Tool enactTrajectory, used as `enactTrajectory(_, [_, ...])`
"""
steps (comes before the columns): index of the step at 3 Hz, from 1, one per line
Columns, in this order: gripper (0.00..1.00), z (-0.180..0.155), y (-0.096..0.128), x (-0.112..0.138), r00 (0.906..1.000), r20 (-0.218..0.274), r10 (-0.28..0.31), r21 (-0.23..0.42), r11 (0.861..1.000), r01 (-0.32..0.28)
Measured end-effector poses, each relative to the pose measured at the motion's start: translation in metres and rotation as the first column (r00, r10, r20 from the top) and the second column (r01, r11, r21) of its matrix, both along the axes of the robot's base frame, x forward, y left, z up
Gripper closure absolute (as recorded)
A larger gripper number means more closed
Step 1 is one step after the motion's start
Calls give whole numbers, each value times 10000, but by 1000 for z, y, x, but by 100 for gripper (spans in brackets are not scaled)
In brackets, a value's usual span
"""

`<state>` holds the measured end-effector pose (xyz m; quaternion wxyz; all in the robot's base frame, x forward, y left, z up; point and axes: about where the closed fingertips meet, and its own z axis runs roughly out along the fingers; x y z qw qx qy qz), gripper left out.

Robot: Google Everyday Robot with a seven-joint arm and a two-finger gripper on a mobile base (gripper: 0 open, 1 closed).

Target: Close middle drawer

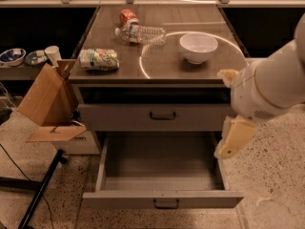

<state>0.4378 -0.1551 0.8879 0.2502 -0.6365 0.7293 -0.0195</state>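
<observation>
The middle drawer (pixel 162 198) is a wide grey metal drawer, pulled far out of the cabinet. Its low front panel has a small dark centre handle (pixel 167 203), and its deep tray (pixel 159 163) holds nothing. The taller-fronted grey drawer (pixel 119 117) above it is shut. My white arm (pixel 271 85) reaches in from the right. My gripper (pixel 232 138), a cream piece hanging below the arm, sits just above the open drawer's right side wall, near its back. It holds nothing that I can see. The lowest drawer is hidden.
On the cabinet top (pixel 162 66) lie a white bowl (pixel 198 46), a clear plastic bottle (pixel 143 33), a red can (pixel 127 16) and a green and white can. A cardboard box (pixel 45 99) stands at the cabinet's left. A dark pole (pixel 40 190) crosses the speckled floor.
</observation>
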Motion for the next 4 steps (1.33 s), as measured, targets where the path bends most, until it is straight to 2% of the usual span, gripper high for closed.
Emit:
enactTrajectory(1, [0, -102, -1, 6, 9959, -899, 123, 339, 9994, -93])
enactTrajectory(2, [0, -168, 2, 1, 9880, -1533, 198, 574, 9983, -111])
enactTrajectory(3, [0, -231, 9, -11, 9739, -2256, 260, 872, 9962, -64])
enactTrajectory(4, [18, -288, 13, -28, 9535, -3000, 294, 1028, 9947, 17])
